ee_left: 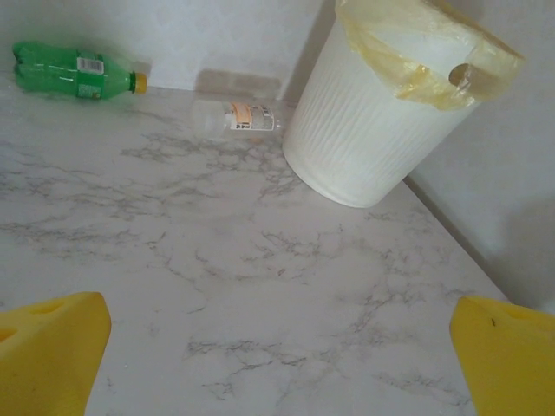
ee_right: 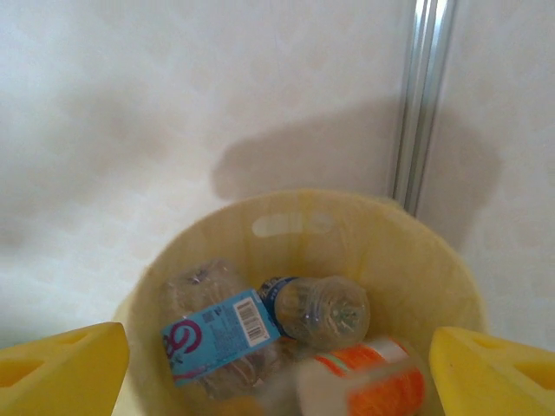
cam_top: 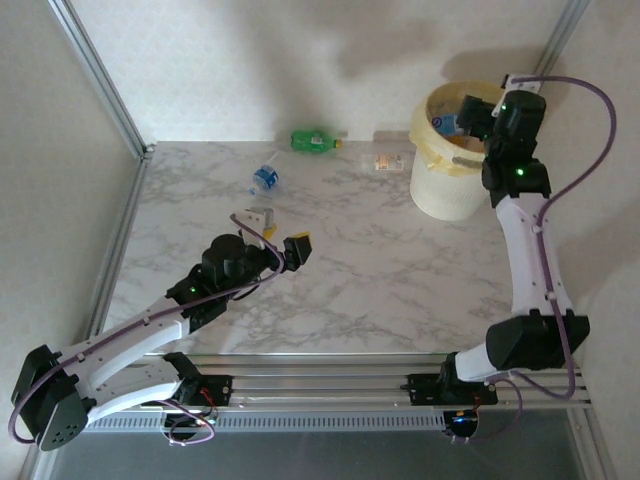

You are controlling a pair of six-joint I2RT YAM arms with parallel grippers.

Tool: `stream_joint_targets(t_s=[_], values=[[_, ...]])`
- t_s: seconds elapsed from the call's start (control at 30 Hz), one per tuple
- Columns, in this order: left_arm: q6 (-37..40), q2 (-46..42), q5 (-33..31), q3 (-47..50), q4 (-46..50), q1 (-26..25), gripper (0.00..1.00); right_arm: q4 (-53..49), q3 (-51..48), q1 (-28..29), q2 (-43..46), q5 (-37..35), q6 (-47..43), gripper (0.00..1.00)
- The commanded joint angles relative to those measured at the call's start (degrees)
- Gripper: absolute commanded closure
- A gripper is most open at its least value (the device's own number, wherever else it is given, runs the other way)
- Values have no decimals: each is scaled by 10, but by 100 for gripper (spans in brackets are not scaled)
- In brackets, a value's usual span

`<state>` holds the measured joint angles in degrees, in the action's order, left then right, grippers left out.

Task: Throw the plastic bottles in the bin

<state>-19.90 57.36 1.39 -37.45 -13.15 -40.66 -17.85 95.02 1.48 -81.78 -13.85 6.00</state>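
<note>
The bin point(cam_top: 448, 185), a cream-white bucket lined with a yellow bag, stands at the back right of the table. My right gripper point(cam_top: 478, 116) hangs over its mouth, open. In the right wrist view the bin point(ee_right: 381, 251) holds a blue-label bottle point(ee_right: 217, 334), a clear bottle point(ee_right: 323, 310) and a blurred orange-label bottle point(ee_right: 368, 381) between and below the yellow fingers point(ee_right: 61, 368). On the table lie a green bottle point(cam_top: 315, 141), a blue-label bottle point(cam_top: 265, 178) and a clear orange-label bottle point(cam_top: 385, 161). My left gripper point(cam_top: 277, 232) is open over bare marble, empty.
The left wrist view shows the green bottle point(ee_left: 74, 72) and the clear orange-label bottle point(ee_left: 238, 117) by the back wall, with the bin point(ee_left: 364, 139) to their right. Aluminium frame posts point(cam_top: 100, 75) stand at the back corners. A rail point(cam_top: 330, 385) runs along the near edge.
</note>
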Motion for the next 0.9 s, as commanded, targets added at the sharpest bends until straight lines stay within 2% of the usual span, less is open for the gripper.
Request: stream_joint_targets(t_s=[0.0, 0.13, 0.3, 0.5, 0.67, 0.87], values=[[-21, 15, -18, -27, 16, 14, 0, -18, -22, -3, 42, 25, 18, 7], [-41, 39, -36, -42, 46, 35, 0, -48, -53, -3, 92, 67, 39, 4], [-59, 78, -33, -67, 88, 92, 0, -70, -123, -2, 180, 179, 78, 1], [-40, 117, -20, -110, 129, 140, 0, -98, -214, -3, 273, 295, 97, 1], [-26, 154, 5, -144, 153, 180, 0, -73, -296, -2, 347, 417, 106, 1], [7, 251, 9, -229, 213, 203, 0, -66, -363, -2, 414, 456, 101, 1]])
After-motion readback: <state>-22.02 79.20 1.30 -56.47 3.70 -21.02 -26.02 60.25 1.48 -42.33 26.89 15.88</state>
